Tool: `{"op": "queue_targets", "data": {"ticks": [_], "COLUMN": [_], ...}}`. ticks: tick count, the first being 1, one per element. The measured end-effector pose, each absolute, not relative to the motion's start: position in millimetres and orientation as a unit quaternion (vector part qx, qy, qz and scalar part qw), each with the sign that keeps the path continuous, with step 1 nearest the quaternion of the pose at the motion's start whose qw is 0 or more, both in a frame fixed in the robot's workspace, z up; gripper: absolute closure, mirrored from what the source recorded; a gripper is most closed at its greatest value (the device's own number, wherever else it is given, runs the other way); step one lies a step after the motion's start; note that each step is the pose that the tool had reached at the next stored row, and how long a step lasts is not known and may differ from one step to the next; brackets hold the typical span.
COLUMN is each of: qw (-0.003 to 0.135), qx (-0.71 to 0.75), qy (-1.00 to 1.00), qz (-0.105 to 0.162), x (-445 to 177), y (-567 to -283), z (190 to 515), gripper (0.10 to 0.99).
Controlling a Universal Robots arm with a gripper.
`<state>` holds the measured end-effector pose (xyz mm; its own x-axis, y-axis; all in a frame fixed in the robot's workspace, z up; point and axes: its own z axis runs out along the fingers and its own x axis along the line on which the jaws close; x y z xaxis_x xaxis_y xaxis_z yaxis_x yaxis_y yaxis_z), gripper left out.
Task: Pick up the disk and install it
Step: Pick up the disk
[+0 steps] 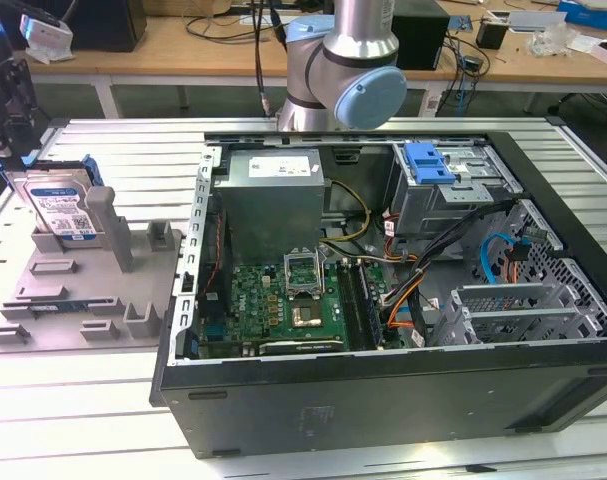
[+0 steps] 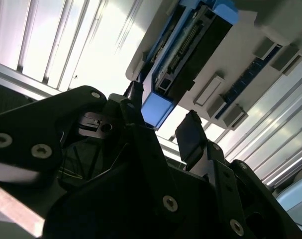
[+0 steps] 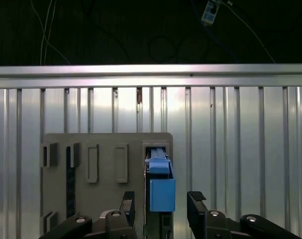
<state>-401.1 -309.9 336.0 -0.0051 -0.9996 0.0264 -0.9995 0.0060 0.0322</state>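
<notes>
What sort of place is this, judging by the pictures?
Probably a robotics lab or electronics workshop: a robot arm beside an open computer case on a ribbed metal table, with wooden benches carrying cables and devices behind.

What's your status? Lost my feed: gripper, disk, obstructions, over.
Gripper open, straddling the disk at its blue end, no grip yet. It stands upright in the grey holder. Nothing seen between them. Over.
</notes>
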Motion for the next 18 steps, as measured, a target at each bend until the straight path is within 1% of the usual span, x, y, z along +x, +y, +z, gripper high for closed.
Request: {"op": "queue_targets", "data": {"ticks": [18], "qw": [0.02], "qx": [0.705], "qy": [-0.709], "qz": [-0.002], "x": [-402.0], "y": [-309.9], "z": [319.9], "gripper": [0.545]}}
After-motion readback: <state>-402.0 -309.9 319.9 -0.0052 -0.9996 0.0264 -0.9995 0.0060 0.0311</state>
